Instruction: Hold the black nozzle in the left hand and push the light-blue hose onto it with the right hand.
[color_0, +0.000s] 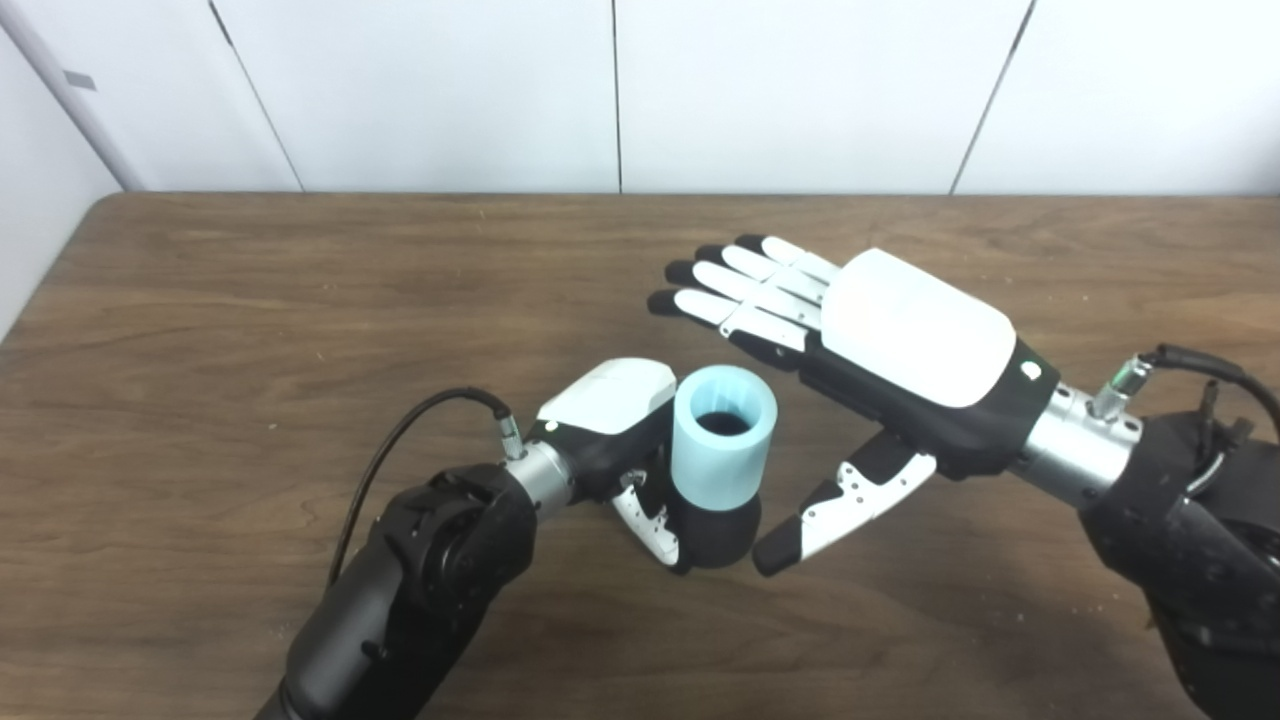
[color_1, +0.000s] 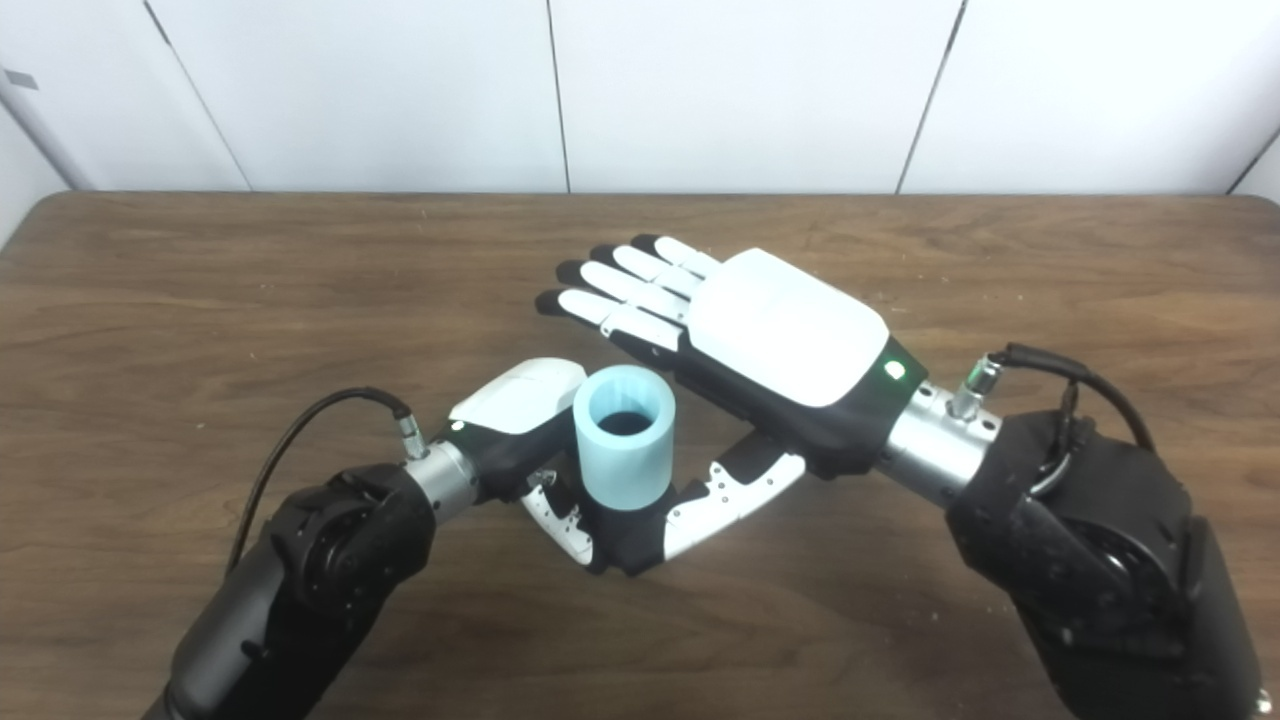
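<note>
A light-blue hose piece (color_0: 722, 440), a short wide tube, stands upright on top of the black nozzle (color_0: 712, 535), whose dark base shows just below it. My left hand (color_0: 625, 440) is shut on the black nozzle from the left, thumb across its front. The tube's open top shows a dark bore. My right hand (color_0: 870, 345) hovers open to the right of the hose, fingers spread flat and pointing back-left, thumb hanging down near the nozzle without touching the hose. In the right eye view the hose (color_1: 625, 435) sits between both hands.
The brown wooden table (color_0: 250, 300) carries both arms. White wall panels (color_0: 450, 90) rise behind its far edge. A black cable (color_0: 400, 450) loops from my left wrist, and another (color_0: 1200, 365) from my right wrist.
</note>
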